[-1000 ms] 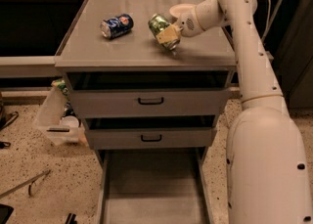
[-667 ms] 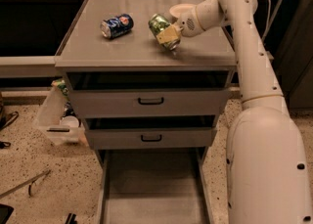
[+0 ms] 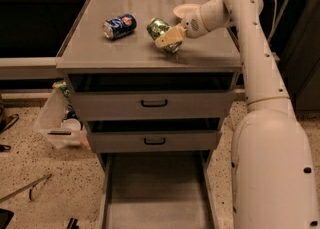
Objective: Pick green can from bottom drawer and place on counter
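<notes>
The green can (image 3: 158, 27) is tilted low over the right middle of the grey counter (image 3: 100, 53); I cannot tell if it touches the top. My gripper (image 3: 169, 37) reaches in from the right on the white arm. It is opening around the green can, with one beige finger (image 3: 171, 36) across the can's front. The bottom drawer (image 3: 155, 193) is pulled open below, and its flat floor is bare. The two upper drawers with black handles are slightly ajar.
A blue can (image 3: 120, 26) lies on its side on the counter, left of the green can. A pale dish (image 3: 186, 9) sits behind the gripper. A clear plastic bin (image 3: 55, 119) hangs left of the cabinet. Tools lie on the speckled floor (image 3: 30, 188).
</notes>
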Motion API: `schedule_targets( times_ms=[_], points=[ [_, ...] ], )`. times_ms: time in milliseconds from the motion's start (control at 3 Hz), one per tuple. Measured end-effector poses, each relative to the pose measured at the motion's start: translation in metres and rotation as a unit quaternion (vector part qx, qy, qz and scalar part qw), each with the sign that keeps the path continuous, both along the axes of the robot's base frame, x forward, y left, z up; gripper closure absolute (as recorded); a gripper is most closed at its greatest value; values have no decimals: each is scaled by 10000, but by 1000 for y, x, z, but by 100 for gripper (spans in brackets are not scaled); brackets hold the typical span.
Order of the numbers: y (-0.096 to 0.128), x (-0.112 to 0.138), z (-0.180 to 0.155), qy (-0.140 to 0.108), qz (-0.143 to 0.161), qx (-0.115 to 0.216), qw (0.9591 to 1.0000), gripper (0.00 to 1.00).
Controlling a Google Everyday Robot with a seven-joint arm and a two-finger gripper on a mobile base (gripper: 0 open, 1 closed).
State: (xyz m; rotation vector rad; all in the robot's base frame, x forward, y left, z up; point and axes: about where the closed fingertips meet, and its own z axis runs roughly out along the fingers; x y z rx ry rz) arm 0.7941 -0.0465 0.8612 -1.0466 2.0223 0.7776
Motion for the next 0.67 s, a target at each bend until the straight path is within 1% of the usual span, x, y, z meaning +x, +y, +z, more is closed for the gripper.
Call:
schedule_targets(
  times_ms=[333,667],
  points=[
    [0,0,0,0,0,0,10000,0],
    [0,0,0,0,0,0,10000,0]
  ],
)
